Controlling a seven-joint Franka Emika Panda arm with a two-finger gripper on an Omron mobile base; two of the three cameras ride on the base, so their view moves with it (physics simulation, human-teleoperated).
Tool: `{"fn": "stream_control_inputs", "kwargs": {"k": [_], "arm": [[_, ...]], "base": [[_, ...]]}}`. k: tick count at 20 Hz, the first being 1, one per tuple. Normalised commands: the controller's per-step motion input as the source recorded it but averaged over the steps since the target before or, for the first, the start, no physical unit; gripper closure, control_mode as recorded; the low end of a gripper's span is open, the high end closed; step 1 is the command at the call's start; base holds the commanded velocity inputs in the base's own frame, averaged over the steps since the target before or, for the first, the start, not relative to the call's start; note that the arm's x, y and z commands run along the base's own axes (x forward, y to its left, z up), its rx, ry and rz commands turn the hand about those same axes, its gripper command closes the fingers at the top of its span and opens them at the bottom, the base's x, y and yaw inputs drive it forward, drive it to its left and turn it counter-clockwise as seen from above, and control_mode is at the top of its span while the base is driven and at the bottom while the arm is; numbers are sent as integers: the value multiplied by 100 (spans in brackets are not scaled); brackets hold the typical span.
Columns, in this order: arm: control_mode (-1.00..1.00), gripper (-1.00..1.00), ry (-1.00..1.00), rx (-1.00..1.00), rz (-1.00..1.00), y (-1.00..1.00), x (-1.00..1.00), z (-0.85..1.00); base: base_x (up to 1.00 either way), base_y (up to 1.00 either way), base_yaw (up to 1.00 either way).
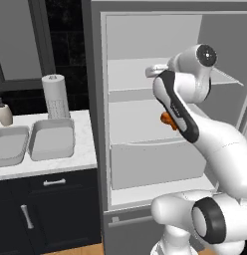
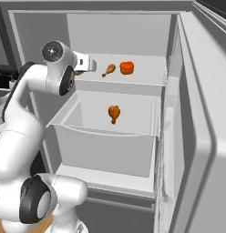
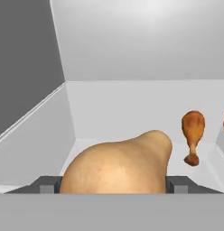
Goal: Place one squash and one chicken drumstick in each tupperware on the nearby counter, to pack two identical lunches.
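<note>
In the hand view a tan, pear-shaped squash (image 3: 118, 167) fills the gap between my gripper's (image 3: 114, 185) two fingertips, and both tips press its sides. It lies on the upper fridge shelf (image 2: 146, 77). One chicken drumstick (image 3: 193, 133) lies further along this shelf, also seen from the right base (image 2: 109, 69). A second drumstick (image 2: 114, 113) rests in the drawer below. Two light-grey tupperware trays (image 1: 52, 138) (image 1: 10, 145) sit empty side by side on the white counter (image 1: 83, 152), left of the fridge.
An orange-red round item (image 2: 126, 68) sits beside the upper drumstick. The fridge door (image 2: 197, 118) stands open at the right. A paper towel roll (image 1: 56, 94) and a soap bottle (image 1: 4, 113) stand behind the trays.
</note>
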Motion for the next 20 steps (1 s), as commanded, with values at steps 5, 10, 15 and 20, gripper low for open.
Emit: {"fn": "stream_control_inputs", "kwargs": {"k": [5, 10, 15, 20], "arm": [[-100, 100, 17, 0, -3, 0, -100, 76], [-100, 100, 2, 6, 0, -4, -100, -19], [-100, 100, 0, 0, 0, -15, -100, -62], [-100, 100, 11, 0, -2, -8, -69, -74]], "base": [[0, 0, 0], [0, 0, 0], [0, 0, 0], [0, 0, 0]]}}
